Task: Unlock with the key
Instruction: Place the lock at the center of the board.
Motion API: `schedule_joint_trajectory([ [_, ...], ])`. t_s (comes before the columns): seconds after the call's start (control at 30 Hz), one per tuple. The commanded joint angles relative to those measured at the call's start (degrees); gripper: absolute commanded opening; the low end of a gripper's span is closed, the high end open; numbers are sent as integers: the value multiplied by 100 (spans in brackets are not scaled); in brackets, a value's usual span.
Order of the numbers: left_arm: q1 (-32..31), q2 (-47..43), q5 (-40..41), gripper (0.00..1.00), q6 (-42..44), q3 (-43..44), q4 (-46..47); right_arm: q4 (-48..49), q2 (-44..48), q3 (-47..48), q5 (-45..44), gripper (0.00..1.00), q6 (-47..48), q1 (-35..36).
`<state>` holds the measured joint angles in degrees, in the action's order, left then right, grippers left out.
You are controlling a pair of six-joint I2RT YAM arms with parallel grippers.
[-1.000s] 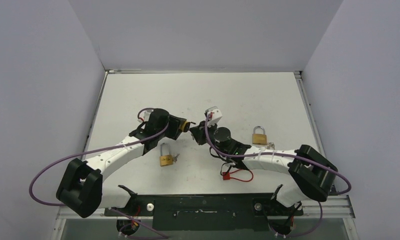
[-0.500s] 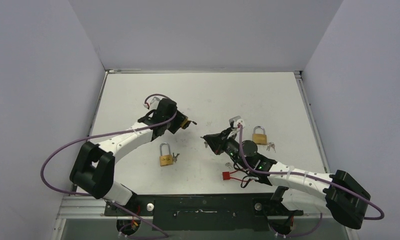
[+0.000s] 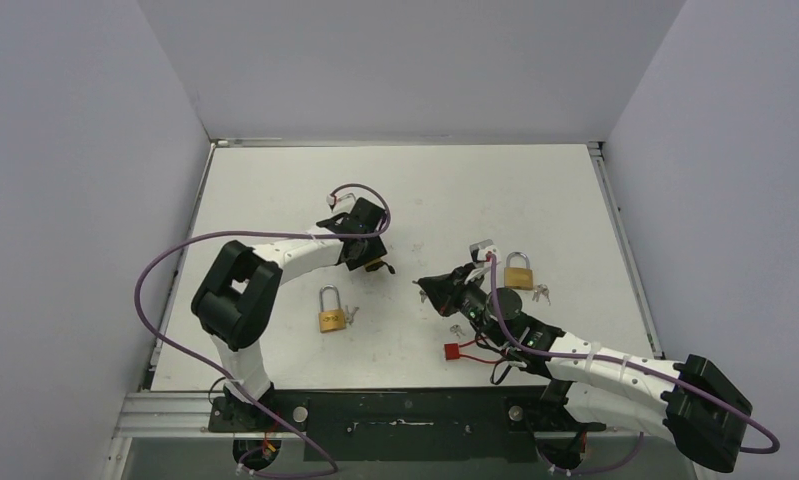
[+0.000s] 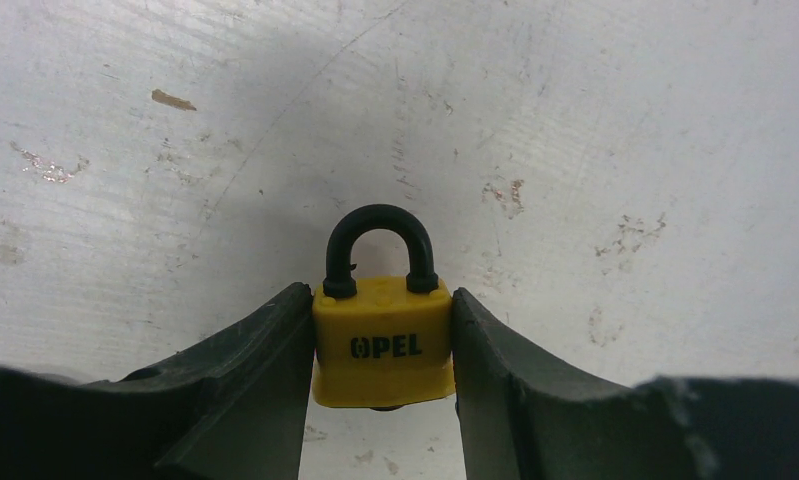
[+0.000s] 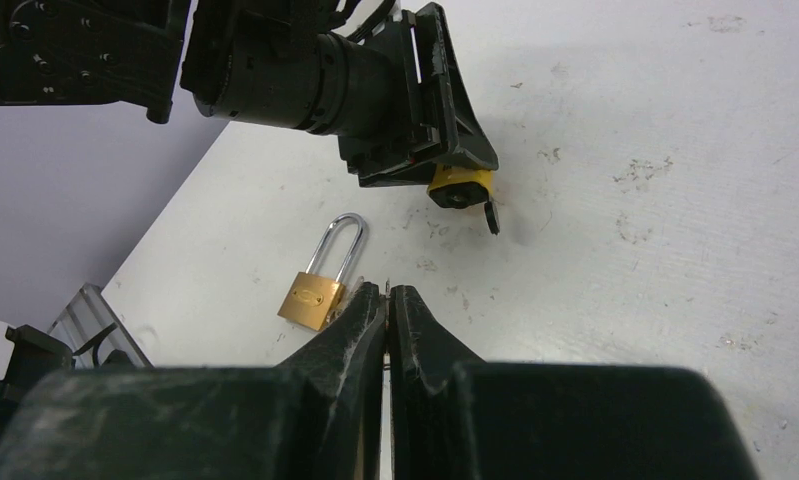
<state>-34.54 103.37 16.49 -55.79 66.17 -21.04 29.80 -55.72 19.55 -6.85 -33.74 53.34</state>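
Separating after meeting mid-table a second ago: pulling the right gripper (image 5: 387, 298) back toward the near right, jaws pressed together, the key between them. Clamping the yellow padlock (image 4: 380, 345) by its sides in the left gripper (image 4: 379, 300), just left of centre. Judging it not yet open, both legs of the shackle (image 4: 379, 225) sitting in the body. Reading "OPEL" in black on the yellow face.

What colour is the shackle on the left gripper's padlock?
Black shackle on the yellow padlock; clearest in left wrist view.
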Motion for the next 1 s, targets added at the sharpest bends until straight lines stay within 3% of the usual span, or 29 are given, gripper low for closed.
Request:
schedule_joint_trajectory([
  [0.0,-8,136,351,22,274,291,-37,58,166,-39,-79,0,-105,54],
  [0.13,-8,152,350,35,262,150,98,60,171,-35,-55,0,-150,45],
  [0.3,0,253,249,40,235,57,145,-31,151,44,-72,0,-152,37],
  [0.6,59,9,197,74,431,-99,280,2,299,-72,-20,0,-256,-6],
  [0.8,89,-993,-115,86,543,-432,642,438,612,-339,371,0,-309,-206],
  [0.97,86,-2218,-1290,88,847,-853,1364,1448,727,-562,921,0,-527,-382],
])
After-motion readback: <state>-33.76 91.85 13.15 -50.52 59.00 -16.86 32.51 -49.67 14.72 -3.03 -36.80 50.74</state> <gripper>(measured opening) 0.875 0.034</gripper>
